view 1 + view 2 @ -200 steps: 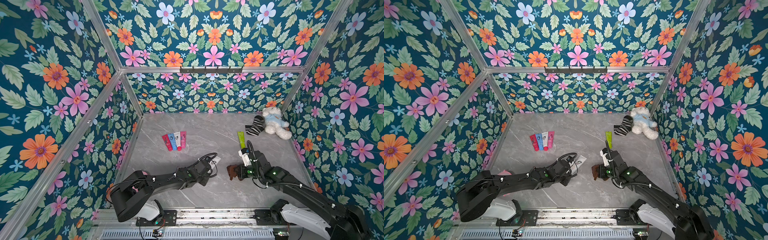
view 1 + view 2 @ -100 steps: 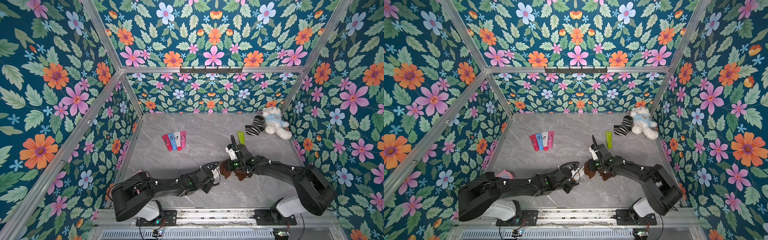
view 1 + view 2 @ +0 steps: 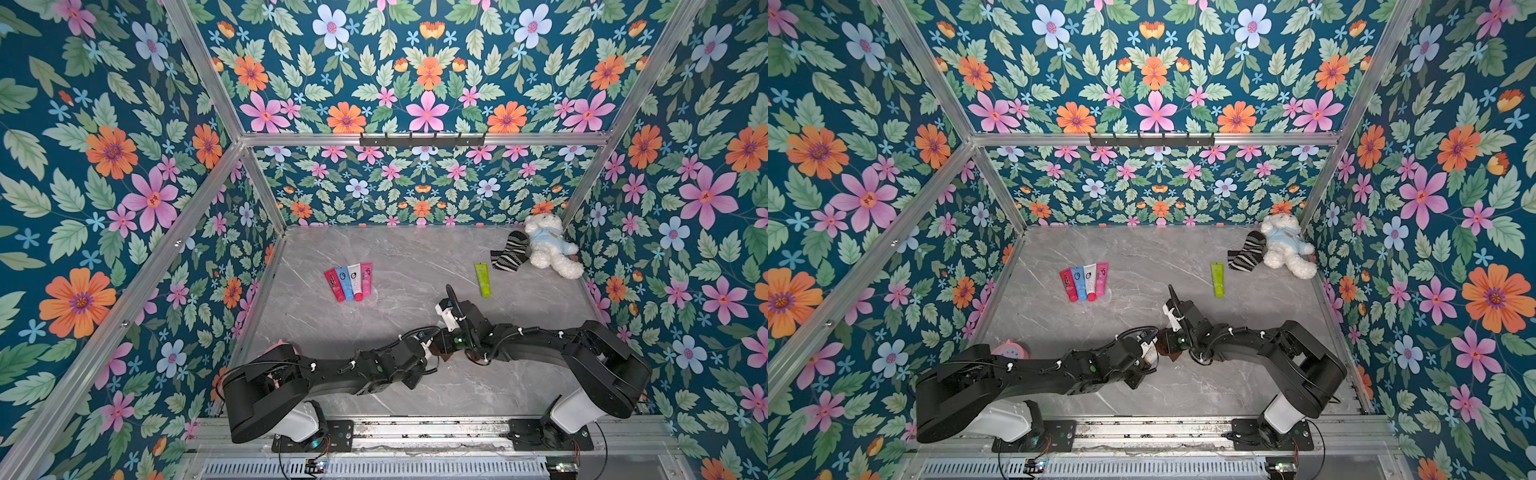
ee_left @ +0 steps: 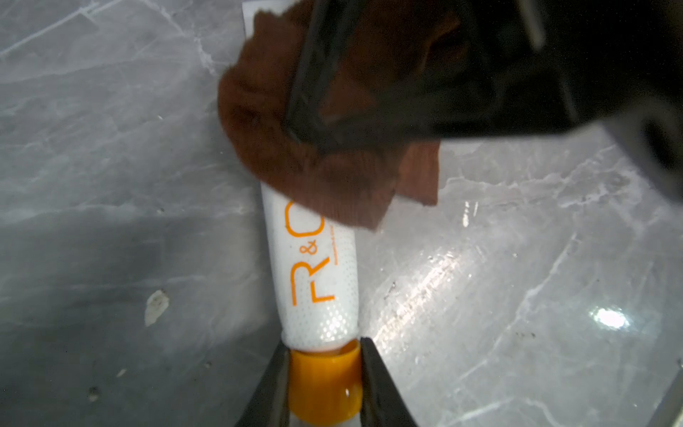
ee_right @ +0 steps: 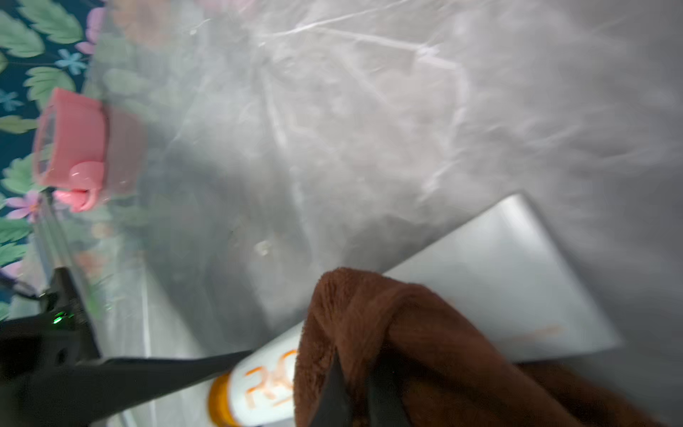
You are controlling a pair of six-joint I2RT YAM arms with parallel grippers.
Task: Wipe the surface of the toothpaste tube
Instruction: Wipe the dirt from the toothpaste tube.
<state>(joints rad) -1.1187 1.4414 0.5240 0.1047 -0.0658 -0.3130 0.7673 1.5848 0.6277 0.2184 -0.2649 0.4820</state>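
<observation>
Brown cloth pinched by the right gripper overlies the white tube, which extends straight out from the left gripper clamping its orange cap.

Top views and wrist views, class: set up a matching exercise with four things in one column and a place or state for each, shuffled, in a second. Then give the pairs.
Things
1. white toothpaste tube
2. brown cloth
3. green tube
4. plush bear

Places or states
a. lies by itself near the striped sock
b. orange cap clamped in the left pincer
c. in the far corner
d. held by the right pincer, draped over a tube

Pairs: 1-b, 2-d, 3-a, 4-c
</observation>
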